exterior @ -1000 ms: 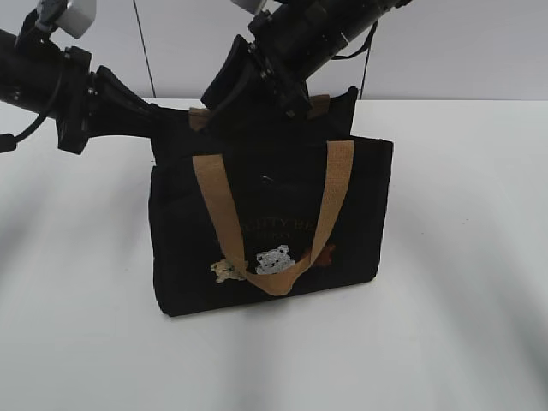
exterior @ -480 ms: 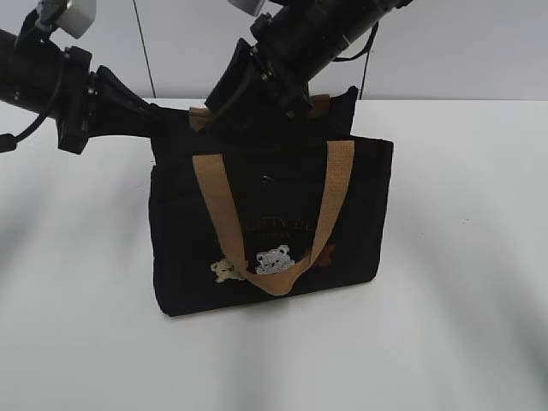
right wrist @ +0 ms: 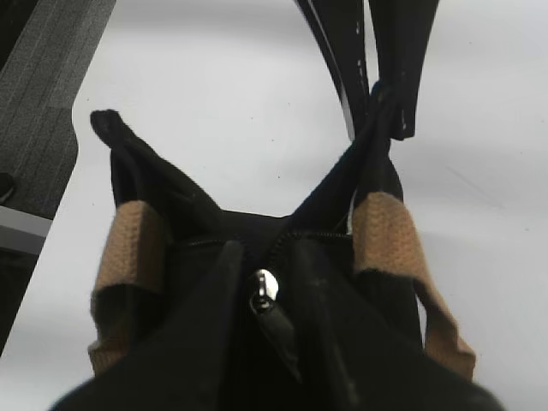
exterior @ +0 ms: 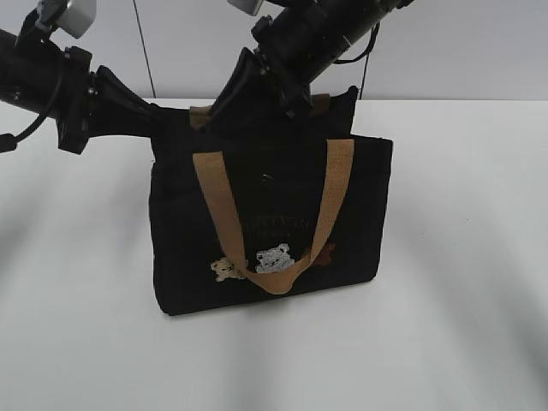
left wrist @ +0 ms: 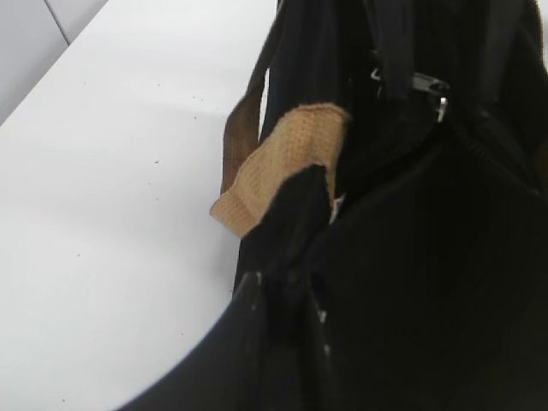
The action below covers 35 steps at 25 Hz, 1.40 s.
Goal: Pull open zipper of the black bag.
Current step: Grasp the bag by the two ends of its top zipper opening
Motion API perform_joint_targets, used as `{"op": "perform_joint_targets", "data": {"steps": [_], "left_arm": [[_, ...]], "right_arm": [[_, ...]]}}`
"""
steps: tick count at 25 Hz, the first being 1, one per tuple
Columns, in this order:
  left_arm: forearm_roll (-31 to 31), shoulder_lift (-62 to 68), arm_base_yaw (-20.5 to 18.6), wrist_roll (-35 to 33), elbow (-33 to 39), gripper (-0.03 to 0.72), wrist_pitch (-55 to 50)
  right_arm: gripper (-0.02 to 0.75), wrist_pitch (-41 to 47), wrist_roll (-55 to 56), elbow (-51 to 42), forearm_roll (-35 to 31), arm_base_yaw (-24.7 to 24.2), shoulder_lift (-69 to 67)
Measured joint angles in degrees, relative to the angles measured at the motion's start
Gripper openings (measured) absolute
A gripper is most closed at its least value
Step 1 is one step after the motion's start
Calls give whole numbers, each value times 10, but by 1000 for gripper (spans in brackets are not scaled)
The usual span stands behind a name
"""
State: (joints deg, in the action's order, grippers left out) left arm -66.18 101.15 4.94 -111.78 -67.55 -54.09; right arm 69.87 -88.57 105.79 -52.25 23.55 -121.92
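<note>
The black bag [exterior: 274, 223] stands upright on the white table, bear patches facing front. My left gripper [exterior: 158, 122] is shut on the bag's top left corner; in the left wrist view its fingers [left wrist: 257, 295] pinch black fabric beside a tan handle end [left wrist: 287, 158]. My right gripper [exterior: 224, 107] reaches down onto the top edge. In the right wrist view its dark fingers [right wrist: 224, 265] stand tight on either side of the zipper pull tab [right wrist: 265, 285], with the zipper [right wrist: 312, 233] running away behind it. The pull tab [left wrist: 431, 87] also shows in the left wrist view.
The front tan handle [exterior: 218, 201] hangs down over the bag's face. White table [exterior: 462, 257] surrounds the bag, with a pale wall [exterior: 479, 51] behind. Both black arms crowd the space above the bag's top.
My right gripper's jaws have closed in around the pull tab, and its wrist has shifted slightly. The left gripper and the bag have stayed where they were.
</note>
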Motion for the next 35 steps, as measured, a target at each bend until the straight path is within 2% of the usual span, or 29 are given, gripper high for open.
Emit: {"op": "perform_joint_targets", "data": {"steps": [3,6,22,35], "left_arm": [[0,0,0,0,0,55,0],[0,0,0,0,0,55,0],[1,0,0,0,0,55,-3],[5,0,0,0,0,54,-7]], "right_arm": [[18,2,0,0,0,0,0],[-9,2,0,0,3,0,4],[-15,2,40,0,71,-4,32],[-15,2,66,0,118,-90,56]]}}
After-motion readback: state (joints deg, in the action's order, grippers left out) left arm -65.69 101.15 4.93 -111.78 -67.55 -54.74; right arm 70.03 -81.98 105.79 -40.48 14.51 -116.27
